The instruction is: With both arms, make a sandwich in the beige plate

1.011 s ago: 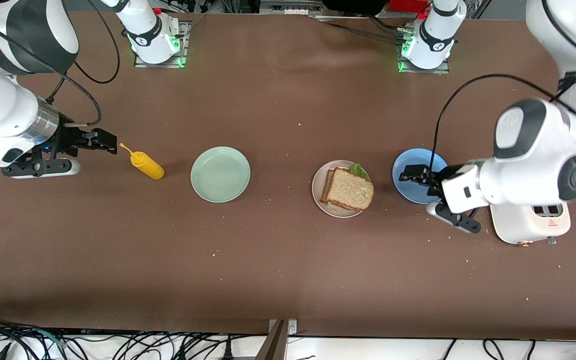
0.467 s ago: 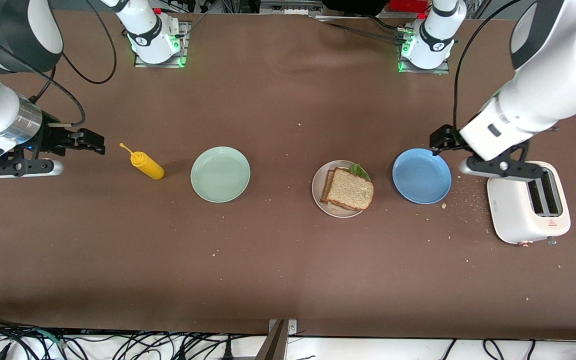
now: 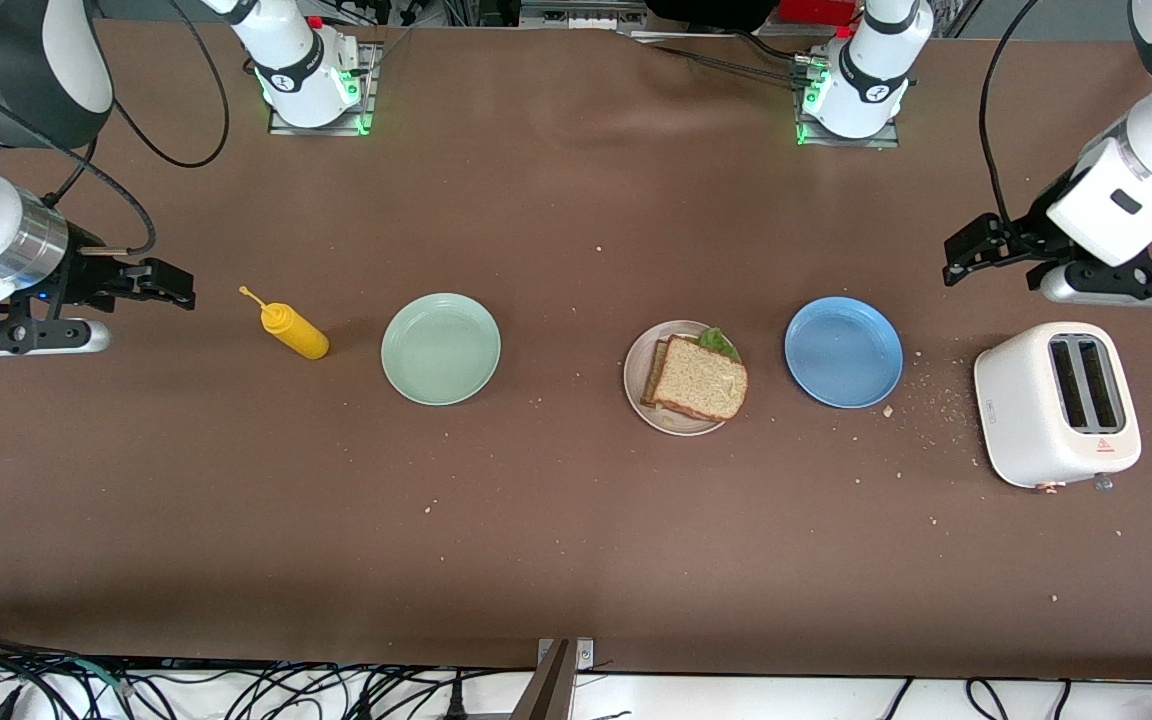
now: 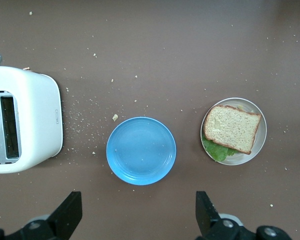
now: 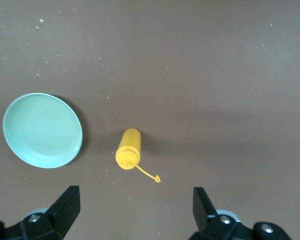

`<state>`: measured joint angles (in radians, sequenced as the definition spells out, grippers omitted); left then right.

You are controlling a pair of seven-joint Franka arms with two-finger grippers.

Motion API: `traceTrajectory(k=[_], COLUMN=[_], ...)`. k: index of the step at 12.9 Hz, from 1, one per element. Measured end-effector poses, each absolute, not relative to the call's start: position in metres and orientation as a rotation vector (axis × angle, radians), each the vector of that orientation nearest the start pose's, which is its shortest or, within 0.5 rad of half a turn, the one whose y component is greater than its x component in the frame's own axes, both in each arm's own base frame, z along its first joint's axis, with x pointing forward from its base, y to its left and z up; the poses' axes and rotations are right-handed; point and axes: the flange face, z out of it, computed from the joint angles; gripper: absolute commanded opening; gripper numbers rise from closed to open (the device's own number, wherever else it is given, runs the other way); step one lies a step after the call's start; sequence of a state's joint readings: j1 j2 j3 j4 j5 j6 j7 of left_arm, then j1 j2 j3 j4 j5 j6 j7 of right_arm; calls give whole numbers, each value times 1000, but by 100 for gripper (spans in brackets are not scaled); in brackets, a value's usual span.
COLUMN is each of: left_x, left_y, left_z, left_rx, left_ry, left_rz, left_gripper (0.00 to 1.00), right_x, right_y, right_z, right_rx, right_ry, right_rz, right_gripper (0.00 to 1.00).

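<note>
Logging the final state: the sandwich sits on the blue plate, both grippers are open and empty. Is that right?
Not quite. The front view shows the sandwich on the beige plate; the blue plate beside it is bare. The left gripper and right gripper are open and empty.

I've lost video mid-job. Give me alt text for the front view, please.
A finished sandwich of bread and lettuce sits on the beige plate mid-table, between a mint-green plate and a blue plate. A yellow squeeze bottle and a white toaster lie at the table's ends, where the right hand and left hand hang open, holding nothing.
</note>
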<state>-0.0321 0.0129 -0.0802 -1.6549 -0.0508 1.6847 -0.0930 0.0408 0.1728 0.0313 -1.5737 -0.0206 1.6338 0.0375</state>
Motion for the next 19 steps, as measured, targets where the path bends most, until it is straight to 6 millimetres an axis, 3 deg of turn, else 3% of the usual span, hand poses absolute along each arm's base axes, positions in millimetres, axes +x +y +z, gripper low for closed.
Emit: traceTrajectory(k=[4,10,13,19], left_x=[550,548,554,565], left_y=[-76,-82,-75,-73], left_z=[585,584,587,586], left_rx=[-3173,-3170,-3171,-3174], left_ry=[63,81,63,57], left_rz=[-10,5,37,53], left_gripper=[100,100,100,100], right_x=[601,602,603,602], right_y=[37,36,28,42], right_z=[527,527,528,529], right_rx=[-3159,-3159,-3155,-3144], right_ry=[-50,-48,-34,-78], right_rz=[194,188,179,178], right_gripper=[100,100,100,100])
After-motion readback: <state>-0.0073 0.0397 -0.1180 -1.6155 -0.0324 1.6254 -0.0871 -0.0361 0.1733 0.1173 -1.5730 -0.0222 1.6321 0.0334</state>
